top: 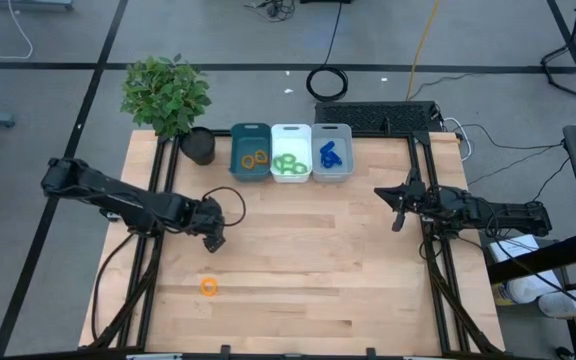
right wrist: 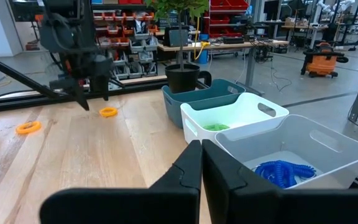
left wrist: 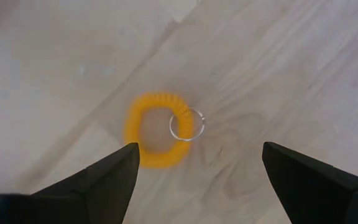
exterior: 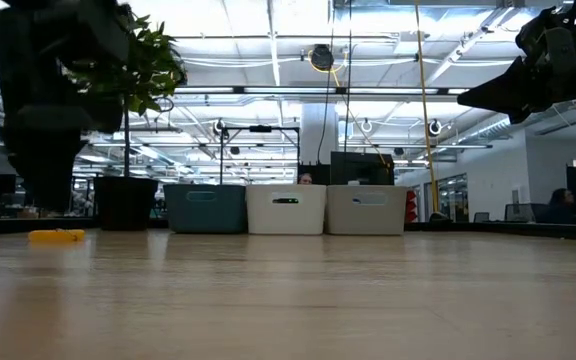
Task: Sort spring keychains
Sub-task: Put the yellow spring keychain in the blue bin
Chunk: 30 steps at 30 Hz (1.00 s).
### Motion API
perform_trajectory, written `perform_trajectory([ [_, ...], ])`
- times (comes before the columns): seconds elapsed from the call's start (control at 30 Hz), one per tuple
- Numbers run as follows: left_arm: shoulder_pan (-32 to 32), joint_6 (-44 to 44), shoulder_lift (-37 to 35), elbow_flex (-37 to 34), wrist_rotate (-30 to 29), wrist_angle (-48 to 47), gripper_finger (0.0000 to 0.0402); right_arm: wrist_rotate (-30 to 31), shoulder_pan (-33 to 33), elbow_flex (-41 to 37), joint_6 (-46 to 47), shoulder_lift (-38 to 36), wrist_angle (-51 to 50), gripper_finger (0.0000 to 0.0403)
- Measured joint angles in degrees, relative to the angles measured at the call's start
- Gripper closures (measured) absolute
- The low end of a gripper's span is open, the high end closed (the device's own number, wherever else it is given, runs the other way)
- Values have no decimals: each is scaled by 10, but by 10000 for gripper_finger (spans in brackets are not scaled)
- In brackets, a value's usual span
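Observation:
Two orange spring keychains lie flat on the wooden table: one near the near edge, also in the right wrist view, and a second beside my left gripper. The left wrist view shows an orange keychain with a metal ring lying between and beyond my left gripper's open fingers, untouched. My left gripper hovers left of centre. My right gripper waits at the right, shut and empty. Orange, green and blue keychains lie in the bins.
Three bins stand in a row at the far edge: teal with orange keychains, white with green, grey with blue. A potted plant stands to their left. A black cable coil lies beyond the table.

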Motion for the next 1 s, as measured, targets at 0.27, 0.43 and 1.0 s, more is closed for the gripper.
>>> perform_trajectory([
  [0.27,2,21,58,-27,21,72,53,0,0,0,0,0,0,403],
  [0.43,4,35,90,-26,31,91,53,0,0,0,0,0,0,403],
  [1.0,13,41,94,-25,55,104,353,0,0,0,0,0,0,403],
])
